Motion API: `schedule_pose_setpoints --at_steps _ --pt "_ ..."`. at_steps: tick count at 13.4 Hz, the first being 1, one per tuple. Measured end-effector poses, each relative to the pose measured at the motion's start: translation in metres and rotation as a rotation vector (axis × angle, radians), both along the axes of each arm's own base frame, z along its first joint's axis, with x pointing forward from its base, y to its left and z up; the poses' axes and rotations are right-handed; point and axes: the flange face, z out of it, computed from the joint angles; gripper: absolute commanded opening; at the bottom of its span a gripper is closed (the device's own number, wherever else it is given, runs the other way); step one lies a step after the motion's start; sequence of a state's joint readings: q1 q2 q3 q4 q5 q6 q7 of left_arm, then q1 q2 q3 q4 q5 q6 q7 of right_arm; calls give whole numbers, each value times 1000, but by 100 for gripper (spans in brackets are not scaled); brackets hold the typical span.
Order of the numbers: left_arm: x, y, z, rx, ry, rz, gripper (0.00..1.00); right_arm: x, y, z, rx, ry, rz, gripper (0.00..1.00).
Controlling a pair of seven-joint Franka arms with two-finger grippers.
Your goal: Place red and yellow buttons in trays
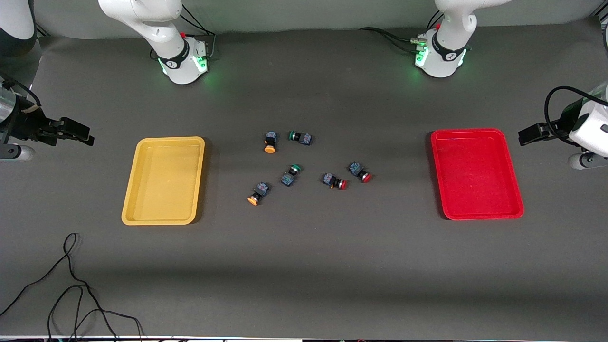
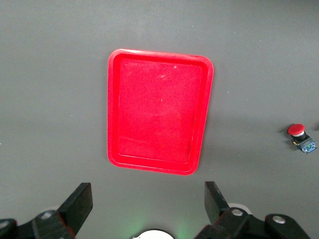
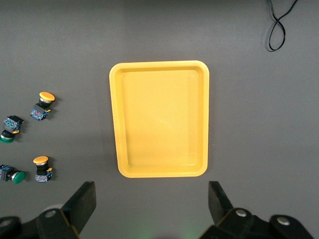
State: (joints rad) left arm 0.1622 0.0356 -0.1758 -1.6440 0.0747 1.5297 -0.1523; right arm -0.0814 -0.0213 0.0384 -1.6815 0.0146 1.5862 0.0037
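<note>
Both arms are running off the front view's side edges, only their ends showing. The left gripper is hanging spread and empty at mid right beside the red tray; the right gripper likewise at mid left near the yellow tray. Red buttons and yellow buttons are lying at the frame's centre among green-capped ones.

Shallow yellow plastic tray, shallow red plastic tray; dark-bodied buttons capped red, orange-yellow, green; grey table.
</note>
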Motion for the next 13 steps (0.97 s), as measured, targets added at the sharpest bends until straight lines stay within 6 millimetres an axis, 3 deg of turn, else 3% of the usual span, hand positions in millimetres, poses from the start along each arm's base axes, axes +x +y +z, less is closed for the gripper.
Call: schedule_pose_setpoints --at_steps 4,9,11,13 --pt "-7 -2 14 -3 -26 1 100 0 0 0 0 1 0 100" --pt "-8 -2 13 -6 -22 2 100 0 0 -2 0 3 0 100" --pt "-8 -2 11 -7 -16 2 100 0 8 -5 0 8 15 100" --pt "-8 -4 8 -9 -9 -1 100 -2 31 -12 -1 15 23 100"
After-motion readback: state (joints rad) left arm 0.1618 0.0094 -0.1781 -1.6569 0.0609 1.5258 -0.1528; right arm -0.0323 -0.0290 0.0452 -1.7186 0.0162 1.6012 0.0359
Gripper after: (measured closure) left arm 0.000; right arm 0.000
